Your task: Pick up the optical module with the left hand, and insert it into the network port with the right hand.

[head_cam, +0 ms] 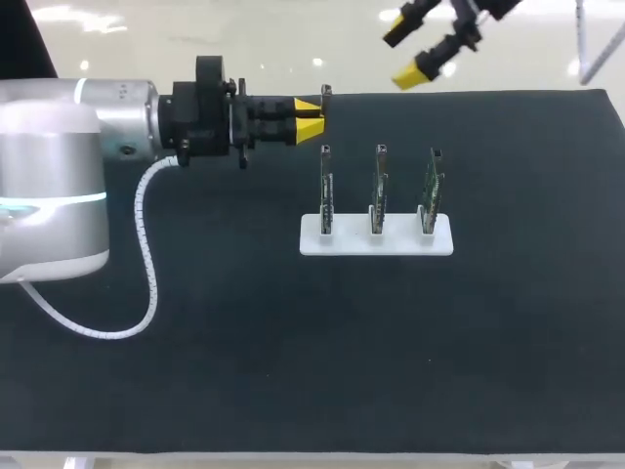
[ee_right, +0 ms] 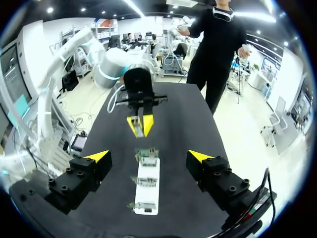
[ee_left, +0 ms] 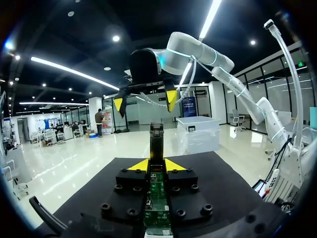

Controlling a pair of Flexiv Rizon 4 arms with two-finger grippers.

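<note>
A white rack (head_cam: 376,239) with three slots sits on the worktop (head_cam: 293,371). Each slot is filled: three modules (head_cam: 326,188) (head_cam: 379,188) (head_cam: 431,188) stand upright in a row, one per slot, apart from each other.

The worktop is covered in black, and the rack lies near its middle. Beyond the rack's left end, toward the far edge, the left hand (ee_left: 157,166) is closed on a fourth module (ee_left: 157,141). Both yellow tips press its sides, and its free end sticks out ahead of the fingers. The right hand (ee_right: 148,156) hangs above the far edge, its fingers spread wide and holding nothing. It is well apart from the held module, which points toward it.

Count: four modules, three racked and one gripped; one rack; two hands.
</note>
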